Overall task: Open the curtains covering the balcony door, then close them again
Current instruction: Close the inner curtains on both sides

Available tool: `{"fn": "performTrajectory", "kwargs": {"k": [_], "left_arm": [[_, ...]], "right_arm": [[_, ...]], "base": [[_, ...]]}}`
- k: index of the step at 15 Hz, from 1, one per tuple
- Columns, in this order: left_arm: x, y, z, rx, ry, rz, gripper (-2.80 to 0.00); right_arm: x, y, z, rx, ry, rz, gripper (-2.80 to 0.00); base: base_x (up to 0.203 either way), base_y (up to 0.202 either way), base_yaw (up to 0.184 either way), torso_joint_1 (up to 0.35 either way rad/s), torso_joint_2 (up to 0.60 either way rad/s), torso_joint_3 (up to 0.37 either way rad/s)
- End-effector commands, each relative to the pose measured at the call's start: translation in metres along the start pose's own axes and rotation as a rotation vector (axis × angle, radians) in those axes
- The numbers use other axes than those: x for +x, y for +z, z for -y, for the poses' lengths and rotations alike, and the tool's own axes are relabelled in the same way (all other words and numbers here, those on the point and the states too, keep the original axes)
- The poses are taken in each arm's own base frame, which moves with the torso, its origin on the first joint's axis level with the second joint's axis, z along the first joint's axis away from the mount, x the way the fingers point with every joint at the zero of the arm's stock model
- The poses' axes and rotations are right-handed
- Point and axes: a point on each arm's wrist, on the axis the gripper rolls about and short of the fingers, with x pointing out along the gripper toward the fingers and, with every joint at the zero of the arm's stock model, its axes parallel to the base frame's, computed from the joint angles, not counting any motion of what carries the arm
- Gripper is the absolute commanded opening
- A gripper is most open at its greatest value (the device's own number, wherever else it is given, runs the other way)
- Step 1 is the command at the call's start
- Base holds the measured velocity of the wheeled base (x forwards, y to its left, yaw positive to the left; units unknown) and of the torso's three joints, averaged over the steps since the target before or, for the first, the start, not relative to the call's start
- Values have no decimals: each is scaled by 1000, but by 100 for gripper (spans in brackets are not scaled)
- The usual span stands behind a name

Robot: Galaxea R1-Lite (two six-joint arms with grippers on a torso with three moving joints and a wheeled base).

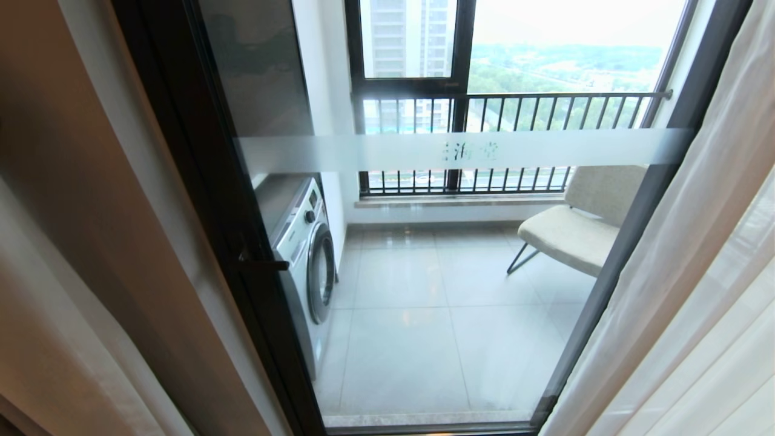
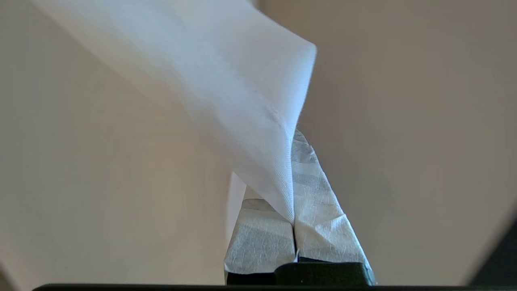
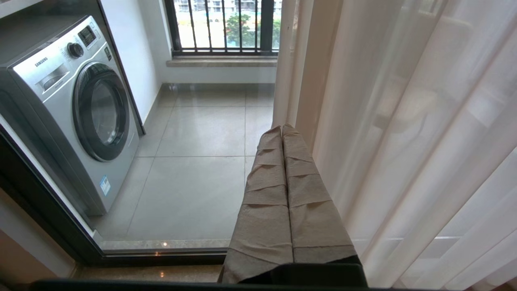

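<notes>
Curtains drawn aside from the balcony door [image 1: 436,254], one sheer edge pinched.

Head view: beige drape [image 1: 79,254] left, white sheer [image 1: 684,290] right, glass between. Left wrist view: left gripper [image 2: 293,220], jaws clamped on a thin sheer hem [image 2: 258,121]; light, limp, likely slippery, best held at its edge. Right wrist view: right gripper [image 3: 282,133], jaws together, empty, beside the sheers.

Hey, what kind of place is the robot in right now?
Most likely a high-rise apartment, at a glazed balcony door. Beyond it, a washing machine, a chair and a barred railing overlooking towers; sheer curtains hang alongside.
</notes>
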Motion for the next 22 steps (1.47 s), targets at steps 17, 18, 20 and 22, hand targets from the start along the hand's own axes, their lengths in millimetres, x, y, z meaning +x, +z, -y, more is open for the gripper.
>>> {"fn": "performTrajectory", "kwargs": {"k": [17, 18, 20, 22], "left_arm": [[-91, 19, 122, -115, -603, 20, -280], [-93, 19, 124, -116, -614, 19, -280], [-94, 17, 126, -113, -625, 13, -280], [-97, 18, 129, -116, -640, 12, -280]], "right_arm": [[0, 0, 0, -2, 0, -1, -280], [0, 0, 0, -2, 0, -1, -280], [0, 0, 0, -2, -1, -1, -280], [0, 0, 0, -2, 0, -1, -280]], "base": [[0, 0, 0, 0, 0, 0], [0, 0, 0, 0, 0, 0], [0, 0, 0, 0, 0, 0], [0, 0, 0, 0, 0, 0]]}}
